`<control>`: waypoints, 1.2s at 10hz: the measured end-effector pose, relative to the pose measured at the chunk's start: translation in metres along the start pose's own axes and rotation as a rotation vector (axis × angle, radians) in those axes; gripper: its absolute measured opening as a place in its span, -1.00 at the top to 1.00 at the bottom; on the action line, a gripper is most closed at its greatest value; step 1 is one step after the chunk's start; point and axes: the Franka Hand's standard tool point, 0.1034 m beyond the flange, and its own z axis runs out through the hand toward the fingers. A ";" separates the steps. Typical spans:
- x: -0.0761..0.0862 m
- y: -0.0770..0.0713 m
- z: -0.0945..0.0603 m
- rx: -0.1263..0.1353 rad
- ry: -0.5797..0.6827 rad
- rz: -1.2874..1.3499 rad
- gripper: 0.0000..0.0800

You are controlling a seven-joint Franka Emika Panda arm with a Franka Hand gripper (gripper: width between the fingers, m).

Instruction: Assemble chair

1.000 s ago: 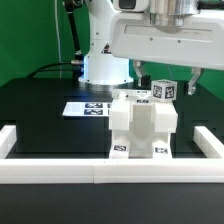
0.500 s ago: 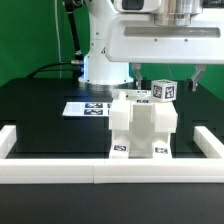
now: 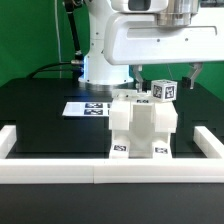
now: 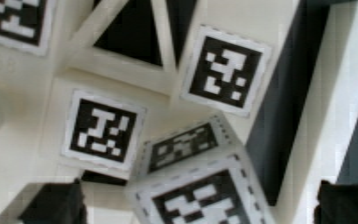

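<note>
Assembly in progress, exterior and wrist views. The partly built chair point(image 3: 145, 125) stands on the dark surface point(image 3: 40, 110), with its front against the white border rail point(image 3: 60, 168). A tagged upper part point(image 3: 163, 90) sits on top of it, toward the exterior view's right.

The fingers point(image 3: 135, 71) are spread wide and hold nothing. They hang just above the chair, one on each side of that upper part. The wrist view shows the chair's tags point(image 4: 105, 125) and the upper part between the finger tips, close up and at a slant.

This appears to be either an approach to the upper part or the moment after placing it; you cannot tell which. If you mean to grasp, lower squarely so each finger clears the part's sides before closing.

The marker board point(image 3: 88, 107) lies behind the chair and the arm's base point(image 3: 100, 65) stands beyond it; neither blocks the descent. The rail leaves no room in front.
</note>
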 end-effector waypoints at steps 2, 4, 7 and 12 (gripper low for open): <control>0.000 0.000 0.001 0.000 -0.001 0.011 -0.30; 0.000 0.000 0.001 0.000 -0.001 0.034 0.28; 0.000 0.000 0.001 0.002 -0.001 0.224 0.28; 0.000 -0.001 0.001 0.005 -0.005 0.688 0.28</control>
